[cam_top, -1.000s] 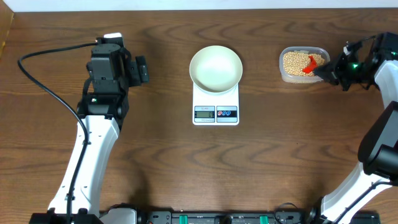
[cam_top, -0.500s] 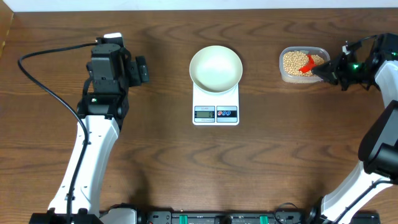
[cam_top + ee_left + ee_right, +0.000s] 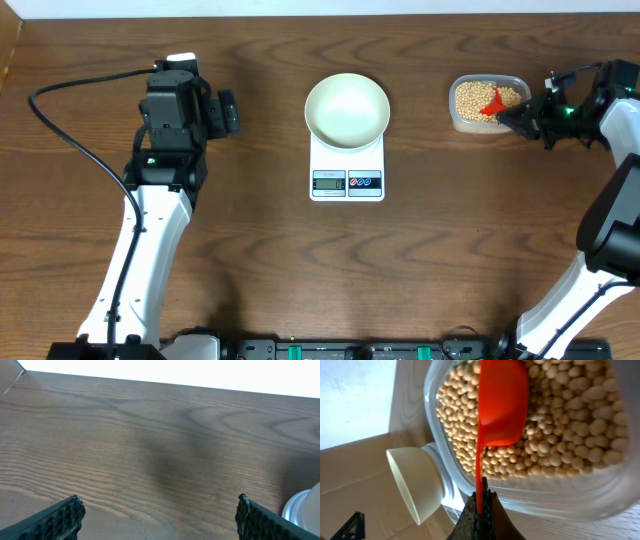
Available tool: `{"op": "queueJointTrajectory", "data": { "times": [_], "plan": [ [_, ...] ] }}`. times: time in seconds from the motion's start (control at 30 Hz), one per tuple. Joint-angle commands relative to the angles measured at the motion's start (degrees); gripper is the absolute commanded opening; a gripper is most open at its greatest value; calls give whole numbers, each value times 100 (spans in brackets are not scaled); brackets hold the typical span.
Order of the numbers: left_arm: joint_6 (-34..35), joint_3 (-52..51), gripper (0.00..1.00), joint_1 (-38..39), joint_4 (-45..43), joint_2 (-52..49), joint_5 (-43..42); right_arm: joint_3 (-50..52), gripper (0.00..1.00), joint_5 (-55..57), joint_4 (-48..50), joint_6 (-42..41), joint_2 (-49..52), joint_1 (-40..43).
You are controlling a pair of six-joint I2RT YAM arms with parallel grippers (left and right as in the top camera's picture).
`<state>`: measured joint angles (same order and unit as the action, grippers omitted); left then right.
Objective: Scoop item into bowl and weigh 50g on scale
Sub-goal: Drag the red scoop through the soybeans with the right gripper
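On the dark wood counter [image 3: 250, 260], the right tool [image 3: 481, 505] is clamped on the thin handle of the red scoop [image 3: 502, 402], its cup among soybeans [image 3: 570, 425] that look light and roll-prone, best lifted level, in the clear tub [image 3: 555, 492] just ahead, the white bowl [image 3: 347, 108] on the scale [image 3: 347, 182] farther beyond, while the left tool [image 3: 158, 505] stands wide apart and empty

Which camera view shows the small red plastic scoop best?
The right wrist view: the red plastic scoop is large there, cup over the tan round beans, handle clamped in the right gripper. Overhead shows only a red speck; the left wrist view, nothing.

Open table [image 3: 418, 140] between scale [image 3: 347, 165] and tub [image 3: 486, 127]
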<state>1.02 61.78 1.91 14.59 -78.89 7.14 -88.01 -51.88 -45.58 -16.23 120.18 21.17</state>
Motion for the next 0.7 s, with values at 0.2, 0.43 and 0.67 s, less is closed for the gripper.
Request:
{"op": "queueJointTrajectory", "data": {
  "times": [0.2, 0.43, 0.67],
  "plan": [
    [-101, 33, 99, -24, -4, -31, -52, 37, 1, -863, 94, 302, 232, 221],
    [-101, 33, 99, -24, -4, -31, -50, 37, 1, -1377, -2, 562, 232, 562],
    [-101, 33, 99, -24, -4, -31, -50, 37, 1, -1589, -136, 782, 232, 710]
  ]
}}
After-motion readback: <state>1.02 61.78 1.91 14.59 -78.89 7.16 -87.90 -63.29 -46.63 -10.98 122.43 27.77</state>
